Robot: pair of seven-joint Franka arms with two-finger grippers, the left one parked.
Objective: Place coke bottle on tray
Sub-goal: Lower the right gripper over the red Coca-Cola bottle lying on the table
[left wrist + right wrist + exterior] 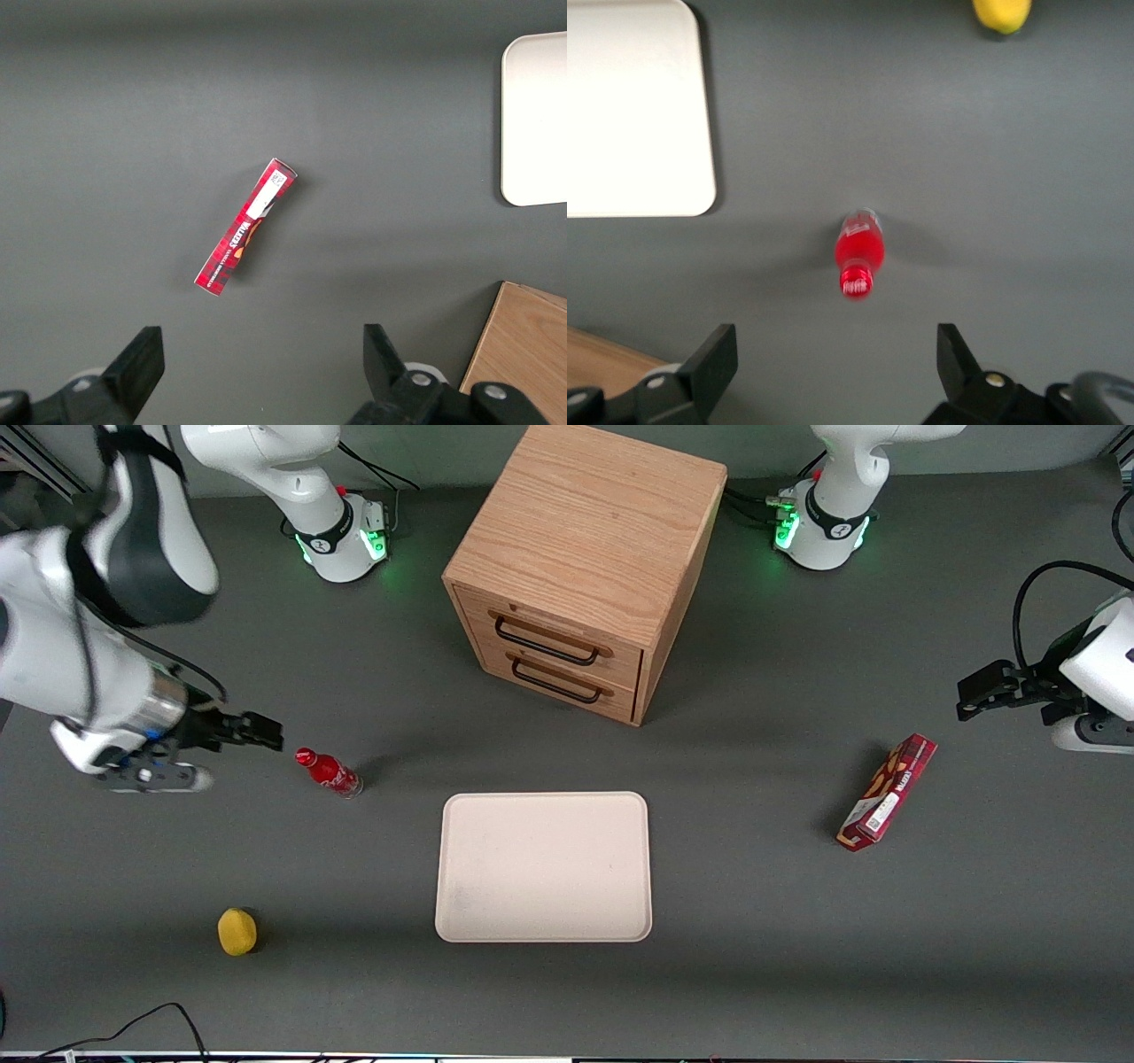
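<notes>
Front view: I've got the gripper (266, 732) hanging above the table (797, 957) at the working arm's end, just beside the coke bottle (329, 771) and not touching it. Fingers point toward the bottle's red cap. From this angle I can't judge the gap btwn them. Bottle stands on the table, clear of the tray (544, 866), toward the working arm's end from it and a bit farther from the front cam than the tray's middle. Tray lies flat, nothing on it, in front of the wooden drawer cabinet (580, 567), whose two drawers are both closed. A yellow fruit, prob. a lemon (236, 931), sits nearer the front cam than the bottle, well apart from it. Red snack box (888, 792) lies toward the parked arm's end, well apart from the tray.

Right wrist view: claw (837, 372) is spread wide, both fingers (709, 367) apart w/ nothing between them; it holds nothing. Coke bottle (858, 251) seen cap-on from above, standing free on bare table (1010, 159). Corner of the tray (638, 115) and part of the lemon (1002, 13) also show, both apart from the bottle.

Left wrist view: snack box (245, 227) lying on the table (133, 133), an edge of the tray (536, 115) and a corner of the cabinet (523, 354) in sight.
</notes>
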